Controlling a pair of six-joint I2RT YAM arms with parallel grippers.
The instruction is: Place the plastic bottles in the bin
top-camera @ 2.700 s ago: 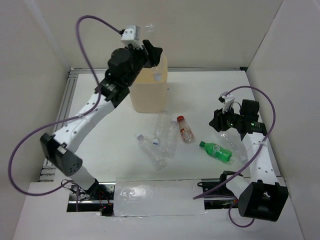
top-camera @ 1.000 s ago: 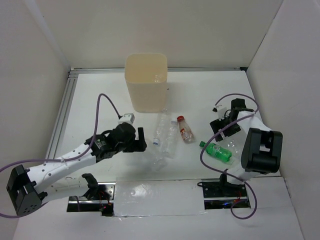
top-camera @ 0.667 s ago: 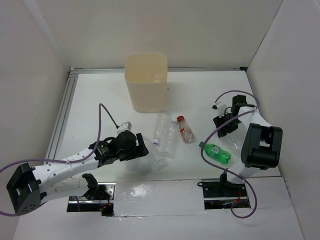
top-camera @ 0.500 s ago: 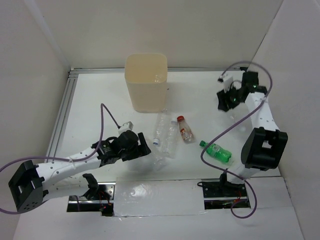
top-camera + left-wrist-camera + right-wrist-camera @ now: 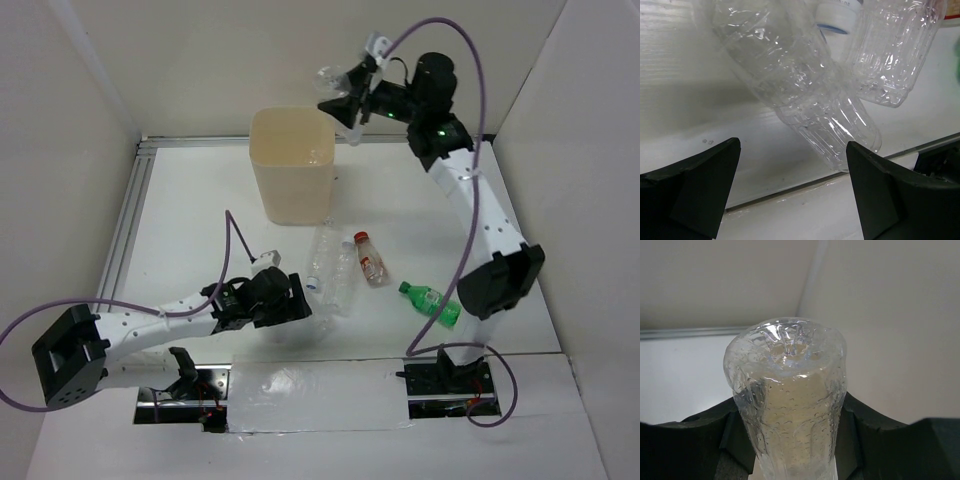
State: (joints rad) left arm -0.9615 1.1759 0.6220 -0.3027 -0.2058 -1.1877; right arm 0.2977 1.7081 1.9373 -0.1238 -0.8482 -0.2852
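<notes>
The cream bin (image 5: 290, 175) stands at the back of the table. High above its far right corner, my right gripper (image 5: 347, 101) is shut on a clear plastic bottle (image 5: 329, 77). In the right wrist view that bottle (image 5: 787, 405) stands base-up between the gripper's (image 5: 790, 432) jaws. Low on the table, my left gripper (image 5: 298, 306) is open, with a clear bottle (image 5: 800, 95) lying just ahead of the gripper (image 5: 792, 150). Beyond it lie a blue-capped bottle (image 5: 322, 257), another clear one (image 5: 343, 277), a red-capped bottle (image 5: 370, 257) and a green bottle (image 5: 432, 303).
White walls close in the table on three sides, with a metal rail (image 5: 130, 215) along its left edge. A clear sheet (image 5: 320, 395) covers the near edge between the arm bases. The right arm's purple cable (image 5: 440, 25) loops high near the back wall.
My right arm has closed on a clear bottle at the right of the table and swung it up and left to above the bin. The left gripper has dropped from above the bin to beside the lying bottles.
</notes>
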